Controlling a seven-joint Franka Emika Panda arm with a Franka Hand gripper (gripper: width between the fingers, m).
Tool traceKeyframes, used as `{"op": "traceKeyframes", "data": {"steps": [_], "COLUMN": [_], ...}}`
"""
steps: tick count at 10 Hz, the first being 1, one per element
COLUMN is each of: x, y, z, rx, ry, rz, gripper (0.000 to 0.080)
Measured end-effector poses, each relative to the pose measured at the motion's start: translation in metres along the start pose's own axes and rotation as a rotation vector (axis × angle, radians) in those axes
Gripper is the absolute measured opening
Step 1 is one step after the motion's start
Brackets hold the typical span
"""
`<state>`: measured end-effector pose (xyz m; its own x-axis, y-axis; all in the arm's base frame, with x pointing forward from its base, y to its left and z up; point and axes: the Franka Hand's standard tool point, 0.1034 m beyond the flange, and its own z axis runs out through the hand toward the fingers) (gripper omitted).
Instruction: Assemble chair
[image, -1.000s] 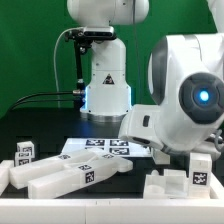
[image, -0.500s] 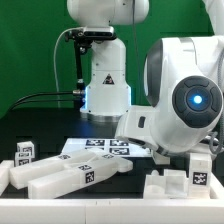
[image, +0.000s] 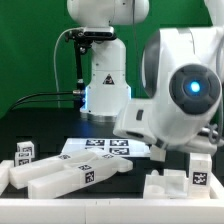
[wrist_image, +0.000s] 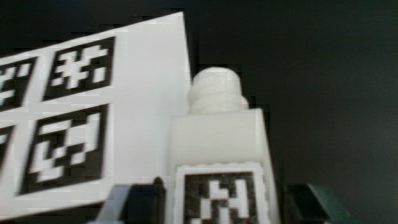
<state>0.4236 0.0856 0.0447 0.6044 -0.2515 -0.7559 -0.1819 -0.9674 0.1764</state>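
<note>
In the wrist view a white chair leg (wrist_image: 217, 140) with a rounded peg end and a black-and-white tag is just being lifted off the black table. My gripper (wrist_image: 222, 203) straddles its tagged end with the jaws closed on it. One dark fingertip (wrist_image: 143, 200) sits on each side of the leg. In the exterior view the arm's large white body (image: 185, 95) hides most of the gripper and this leg. Other white chair parts lie at the exterior view's left (image: 70, 175) and right (image: 170, 185).
The marker board (image: 100, 148) lies flat at the table's middle, and in the wrist view (wrist_image: 80, 110) it sits right beside the leg. A small tagged white block (image: 22, 151) stands at the far left. The robot base (image: 105, 85) stands behind.
In the exterior view the arm's wrist housing has shifted toward the left and turned a little. The parts on the table have not moved.
</note>
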Motion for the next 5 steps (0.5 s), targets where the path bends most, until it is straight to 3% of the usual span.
{"op": "traceKeyframes", "data": {"steps": [1, 2, 3, 4, 5], "x": [-0.011, -0.021, -0.022, -0.022, -0.018], "y": [0.003, 0.015, 0.024, 0.03, 0.029], "z": [-0.024, -0.051, -0.082, -0.102, -0.103], "rx": [0.031, 0.038, 0.029, 0.007, 0.001], "ry": [0.079, 0.138, 0.239, 0.326, 0.381], "rz": [-0.007, -0.027, -0.053, -0.073, -0.079], "gripper": [0.0286, 0.0286, 0.0286, 0.0286, 0.0286]}}
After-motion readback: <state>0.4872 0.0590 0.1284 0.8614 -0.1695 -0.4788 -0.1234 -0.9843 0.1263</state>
